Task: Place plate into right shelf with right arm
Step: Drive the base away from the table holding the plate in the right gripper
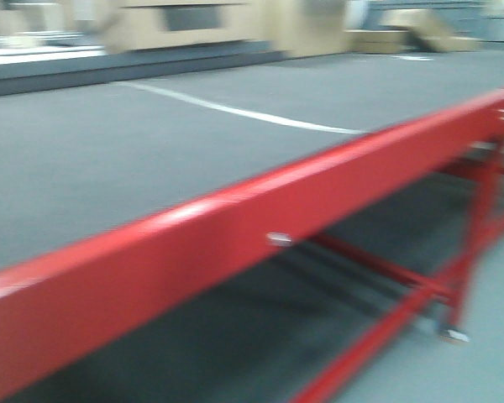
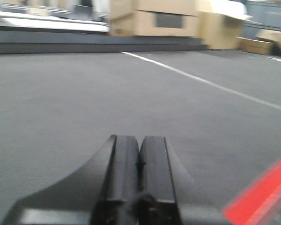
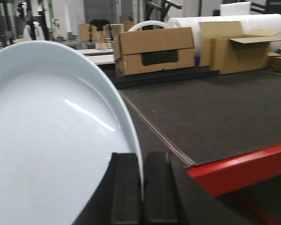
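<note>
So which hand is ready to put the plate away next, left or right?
Right. The right hand is shut on the rim of the plate and holds it on edge. The left hand is shut with nothing in it, so it would have to take the plate first.

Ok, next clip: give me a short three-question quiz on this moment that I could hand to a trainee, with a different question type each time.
1. True or false: the left gripper is shut on the plate.
2. How does the right gripper hold the plate? A) flat, from beneath; B) pinched by its rim, standing on edge; C) it does not touch it.
3. In one word: what colour is the table frame?

Key: 1 false, the left gripper is shut with nothing in it; 2 B; 3 red.
</note>
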{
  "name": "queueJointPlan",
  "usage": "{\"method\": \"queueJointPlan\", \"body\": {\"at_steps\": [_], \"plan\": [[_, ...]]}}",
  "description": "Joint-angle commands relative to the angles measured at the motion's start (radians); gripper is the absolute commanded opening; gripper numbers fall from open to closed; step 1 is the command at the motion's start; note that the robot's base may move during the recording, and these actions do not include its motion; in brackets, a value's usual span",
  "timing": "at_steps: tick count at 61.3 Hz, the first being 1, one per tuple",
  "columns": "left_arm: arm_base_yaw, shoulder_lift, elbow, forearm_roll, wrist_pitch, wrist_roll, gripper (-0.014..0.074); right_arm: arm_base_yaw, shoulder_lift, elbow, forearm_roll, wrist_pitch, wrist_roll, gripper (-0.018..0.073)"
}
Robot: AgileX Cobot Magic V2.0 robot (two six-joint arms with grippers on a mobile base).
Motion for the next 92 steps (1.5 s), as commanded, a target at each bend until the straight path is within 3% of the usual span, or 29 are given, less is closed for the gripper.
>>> {"method": "queueJointPlan", "body": {"at_steps": [1, 92], "plan": [[-0.001, -0.011, 0.007, 0.0, -0.089, -0.006, -0.0047, 0.001, 0.006, -0.032, -0.013, -0.106, -0.004, 0.0055], [-0.003, -0.011, 0.007, 0.0, -0.089, -0.006, -0.0047, -0.001, 0.006, -0.032, -0.013, -0.106, -0.004, 0.0055]]}}
